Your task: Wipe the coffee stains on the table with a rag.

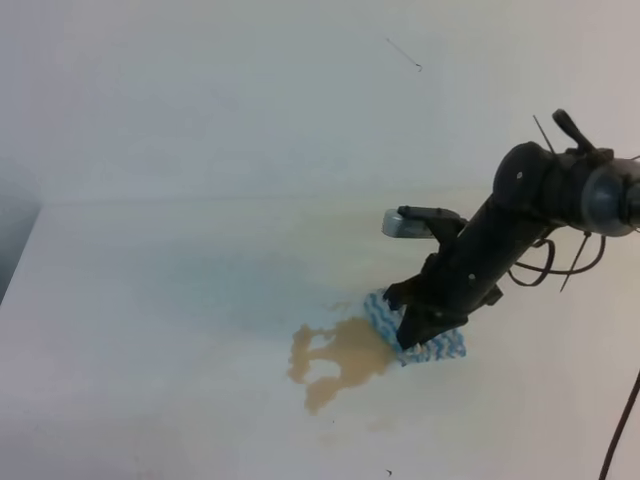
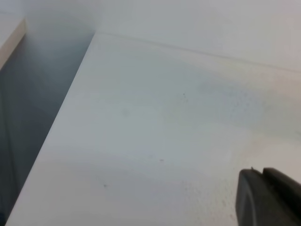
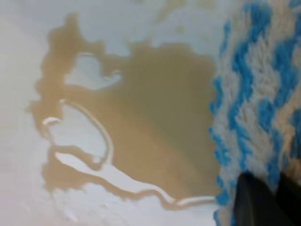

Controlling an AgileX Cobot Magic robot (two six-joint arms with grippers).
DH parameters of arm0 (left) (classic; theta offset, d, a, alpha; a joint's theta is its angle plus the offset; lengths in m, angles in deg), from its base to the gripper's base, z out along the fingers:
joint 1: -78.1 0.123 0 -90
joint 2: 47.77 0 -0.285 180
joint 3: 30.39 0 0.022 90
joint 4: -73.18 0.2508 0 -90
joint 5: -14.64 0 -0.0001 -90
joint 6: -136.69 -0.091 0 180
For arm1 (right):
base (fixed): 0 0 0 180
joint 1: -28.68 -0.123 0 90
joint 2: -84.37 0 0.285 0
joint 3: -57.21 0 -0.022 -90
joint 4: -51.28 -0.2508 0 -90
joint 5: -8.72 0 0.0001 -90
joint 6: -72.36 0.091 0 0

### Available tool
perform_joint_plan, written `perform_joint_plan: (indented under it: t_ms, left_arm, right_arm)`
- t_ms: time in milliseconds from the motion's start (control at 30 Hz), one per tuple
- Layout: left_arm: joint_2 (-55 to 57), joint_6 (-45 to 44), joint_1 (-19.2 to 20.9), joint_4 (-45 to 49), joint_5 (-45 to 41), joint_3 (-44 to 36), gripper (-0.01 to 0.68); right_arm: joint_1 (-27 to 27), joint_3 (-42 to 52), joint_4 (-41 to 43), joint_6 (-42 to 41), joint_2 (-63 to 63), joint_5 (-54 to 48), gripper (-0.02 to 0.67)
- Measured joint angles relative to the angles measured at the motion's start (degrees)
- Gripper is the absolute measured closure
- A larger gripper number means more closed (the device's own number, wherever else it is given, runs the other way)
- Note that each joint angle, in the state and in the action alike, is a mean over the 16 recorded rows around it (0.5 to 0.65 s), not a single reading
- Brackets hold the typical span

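Observation:
The coffee stains (image 1: 345, 355) form a tan, lobed puddle on the white table (image 1: 150, 330), right of centre. The blue-and-white zigzag rag (image 1: 445, 345) lies at the puddle's right edge, touching it. My right gripper (image 1: 410, 335) points down onto the rag, fingers close together and shut on the cloth. In the right wrist view the rag (image 3: 256, 94) fills the right side, the wet stain (image 3: 155, 108) spreads left of it, and the gripper (image 3: 275, 197) shows dark at the bottom right. My left gripper (image 2: 263, 197) hovers over bare table (image 2: 155, 132), its fingers together.
The table's left edge (image 1: 20, 260) drops to a dark gap, also in the left wrist view (image 2: 42, 117). A plain white wall stands behind. A black cable (image 1: 620, 430) hangs at the far right.

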Motion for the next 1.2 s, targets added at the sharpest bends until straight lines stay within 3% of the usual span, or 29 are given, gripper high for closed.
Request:
perform_joint_plan:
  t_ms: [1200]
  left_arm:
    - [-0.1,0.0,0.0,0.0,0.0,0.0,0.672]
  right_arm:
    - [-6.24,-2.78,-11.29,0.11,4.09,-0.78,0.622]
